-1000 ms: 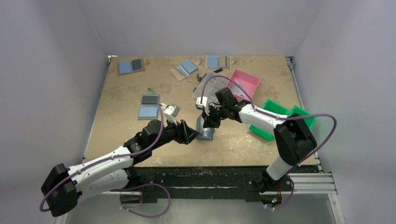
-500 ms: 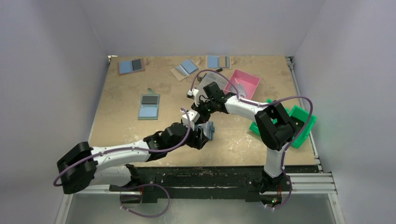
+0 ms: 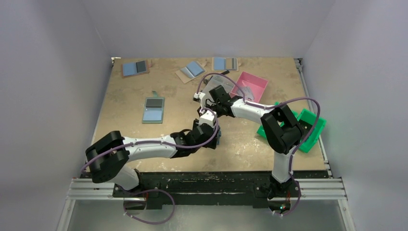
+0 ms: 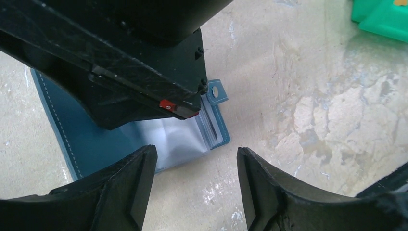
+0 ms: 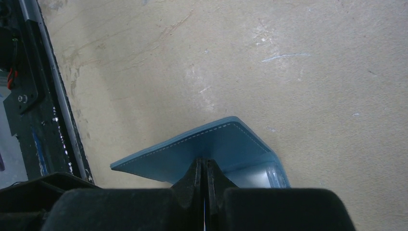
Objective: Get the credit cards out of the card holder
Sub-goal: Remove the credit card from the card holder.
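**Item:** card holder point(image 4: 179, 140).
**Location:** middle of the tabletop point(image 3: 125, 96), towards the near edge. It sits between the two tools, and in the top view they largely hide it.
**Condition:** partly opened. One blue stitched flap is tilted up off the tabletop. The other half lies flat, and its clear pocket and small tab show in the left wrist view.

**Right tool** point(image 5: 204, 166): fingers pressed together on the edge of the raised flap, holding it up from above.

**Left tool** point(image 4: 195, 153): fingers spread apart and gripping nothing. It is low over the tabletop at the flat half's edge, with the corner of the pocket between its tips.

**Contents, the credit cards:** none is seen loose on the tabletop or in either tool. Whether the pale pocket holds one cannot be told.

**Progress, by judgement:** early.
- Done: holder caught and folded open.
- Left to do: reach into the pocket, draw each card out and lay it down.

**Other stock:** other blue holders point(image 3: 192, 70) along the far edge and at left, a pink tray point(image 3: 255, 84), and green bins point(image 3: 310, 126) at right.
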`<state>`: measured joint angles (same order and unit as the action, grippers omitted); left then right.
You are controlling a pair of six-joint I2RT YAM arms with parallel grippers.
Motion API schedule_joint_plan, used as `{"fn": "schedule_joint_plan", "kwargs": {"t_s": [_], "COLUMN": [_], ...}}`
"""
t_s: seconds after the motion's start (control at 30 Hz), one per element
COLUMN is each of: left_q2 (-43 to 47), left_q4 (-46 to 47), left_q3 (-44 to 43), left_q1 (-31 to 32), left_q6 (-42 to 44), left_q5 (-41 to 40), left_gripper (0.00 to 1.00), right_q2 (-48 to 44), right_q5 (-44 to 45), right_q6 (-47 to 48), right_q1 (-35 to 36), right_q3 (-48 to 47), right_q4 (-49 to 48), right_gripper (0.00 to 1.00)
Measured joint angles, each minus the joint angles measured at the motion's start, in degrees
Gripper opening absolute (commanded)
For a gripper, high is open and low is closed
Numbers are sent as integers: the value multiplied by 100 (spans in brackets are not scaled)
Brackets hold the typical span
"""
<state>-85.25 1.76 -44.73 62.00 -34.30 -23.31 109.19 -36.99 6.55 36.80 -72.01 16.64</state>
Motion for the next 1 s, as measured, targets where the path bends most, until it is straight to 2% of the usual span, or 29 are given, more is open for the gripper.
{"fn": "schedule_joint_plan", "kwargs": {"t_s": [0.23, 0.53, 0.6, 0.7, 0.87, 1.0], "left_q2": [-348, -304, -175, 229, 1113, 1447], "left_q4": [-501, -734, -737, -529, 72, 424], "left_q3": [-339, -380, -378, -223, 391, 719], "left_q1": [238, 492, 538, 568, 562, 564], "left_q6": [-129, -153, -146, -138, -214, -212], "left_q5": [-511, -1088, -1196, -1272, -1279, -1051], "left_gripper": [67, 69, 74, 97, 99, 98], "right_q2": [114, 114, 114, 114, 114, 114], "right_q5": [0, -2, 0, 0, 0, 0], "right_q6": [-17, -17, -17, -17, -17, -20], "right_q1": [0, 0, 0, 0, 0, 0], "right_q3": [0, 0, 0, 0, 0, 0], "right_q4": [2, 2, 2, 2, 2, 2], "right_gripper": [1, 2, 2, 2, 2, 2]}}
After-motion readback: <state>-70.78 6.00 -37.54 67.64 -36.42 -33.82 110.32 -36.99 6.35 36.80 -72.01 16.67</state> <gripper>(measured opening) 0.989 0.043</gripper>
